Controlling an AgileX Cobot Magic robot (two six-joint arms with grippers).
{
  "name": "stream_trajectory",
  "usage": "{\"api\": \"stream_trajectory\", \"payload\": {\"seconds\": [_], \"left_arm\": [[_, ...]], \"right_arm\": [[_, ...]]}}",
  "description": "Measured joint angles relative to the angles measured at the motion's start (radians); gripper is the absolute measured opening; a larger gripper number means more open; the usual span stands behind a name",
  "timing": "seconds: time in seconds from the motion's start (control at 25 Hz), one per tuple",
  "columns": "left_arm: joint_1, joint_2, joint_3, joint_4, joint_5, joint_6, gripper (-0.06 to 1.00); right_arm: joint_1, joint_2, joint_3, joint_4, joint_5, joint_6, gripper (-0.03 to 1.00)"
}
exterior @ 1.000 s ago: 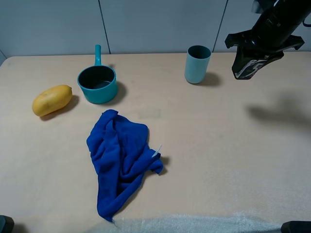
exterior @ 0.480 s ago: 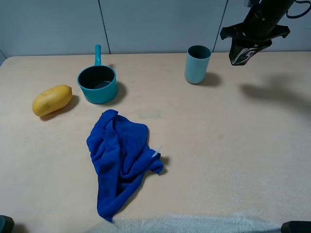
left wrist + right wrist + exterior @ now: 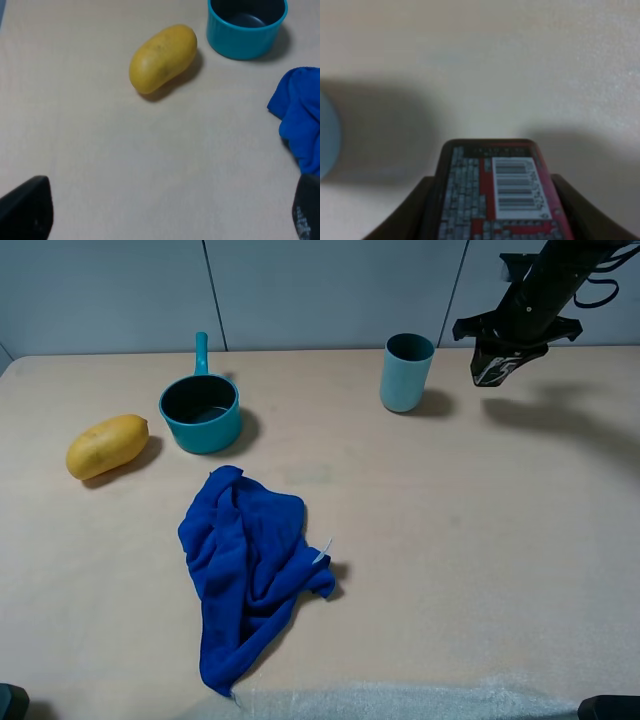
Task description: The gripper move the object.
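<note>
My right gripper (image 3: 503,350) is up in the air at the far right of the table, just right of the teal cup (image 3: 406,372). It is shut on the small black box (image 3: 497,367). In the right wrist view the box (image 3: 496,192) shows a white barcode and red label marks between the dark fingers (image 3: 407,215), with the table below and the cup's blurred edge (image 3: 327,135) at one side. My left gripper (image 3: 165,220) shows only its two dark fingertips (image 3: 27,210) wide apart over bare table, near the front left.
A teal saucepan (image 3: 201,410) stands at the back left, a yellow mango (image 3: 106,445) left of it. A crumpled blue cloth (image 3: 247,565) lies in the middle front. A white padded strip (image 3: 400,702) runs along the front edge.
My right gripper has moved with the box toward the back of the table and a little left, ending closer to the teal cup. Nothing else has moved.
</note>
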Motion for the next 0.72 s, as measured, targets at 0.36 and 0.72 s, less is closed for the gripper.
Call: {"api": "stream_trajectory", "payload": {"seconds": [0.36, 0.72], "left_arm": [[0.0, 0.0, 0.0, 0.0, 0.0, 0.0, 0.97], [0.0, 0.0, 0.0, 0.0, 0.0, 0.0, 0.97]], "right_arm": [[0.0, 0.057, -0.007, 0.011, -0.051, 0.0, 0.34], [0.0, 0.061, -0.008, 0.021, -0.08, 0.0, 0.34]]}}
